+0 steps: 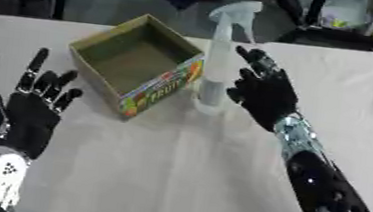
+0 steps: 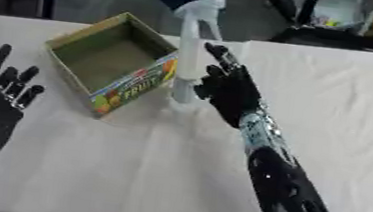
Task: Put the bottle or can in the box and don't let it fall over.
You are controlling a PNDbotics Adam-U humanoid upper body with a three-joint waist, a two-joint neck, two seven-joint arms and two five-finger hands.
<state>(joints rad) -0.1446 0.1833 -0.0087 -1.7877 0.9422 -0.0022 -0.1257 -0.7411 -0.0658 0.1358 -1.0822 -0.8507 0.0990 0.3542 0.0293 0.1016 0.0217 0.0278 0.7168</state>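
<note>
One spray bottle point(image 1: 218, 56) stands upright at frame centre on the surface point(image 1: 216, 182), just right of the empty box point(image 1: 138, 62). The right hand point(image 1: 264, 92), fingers mostly curled, reaches beside it, apparently to grasp low. The left hand point(image 1: 27, 105) rests released, lower left.

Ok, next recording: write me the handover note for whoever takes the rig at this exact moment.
Right hand: nearly closed, fingers mostly curled, right beside the clear plastic spray bottle; no grasp visible, contact cannot be confirmed.
Left hand: idle, open, fingers up, at lower left.
The spray bottle stands upright on the white table, just right of the open cardboard box with the colourful fruit print; the box looks empty.
Done: nothing placed.
Left: grasp the bottle, lift it, set it upright in the box.
</note>
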